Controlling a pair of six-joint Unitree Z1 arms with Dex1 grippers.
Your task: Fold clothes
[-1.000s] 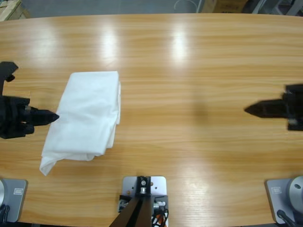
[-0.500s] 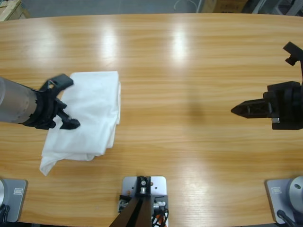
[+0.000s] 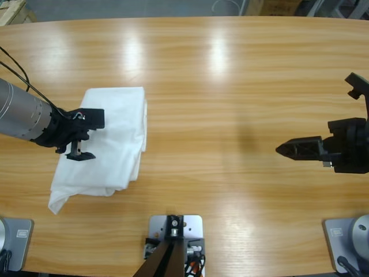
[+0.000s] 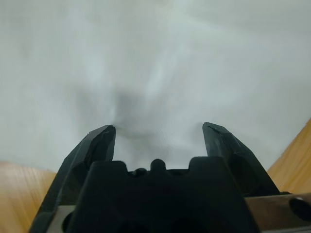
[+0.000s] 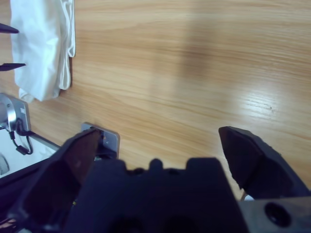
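White shirt (image 3: 109, 141) sits folded on the left part of the wooden worktop (image 3: 230, 75), w/ glare streaks on the wood. Left claw (image 3: 86, 135) is over it, spread wide. Right claw (image 3: 286, 149) is spread too, well apart above bare wood. Grey floor past the far edge.

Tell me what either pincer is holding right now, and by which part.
Nothing is held. The left pincer is open above the folded white cloth shirt, jaws spread over its left half. The right pincer is open over the bare wooden table.
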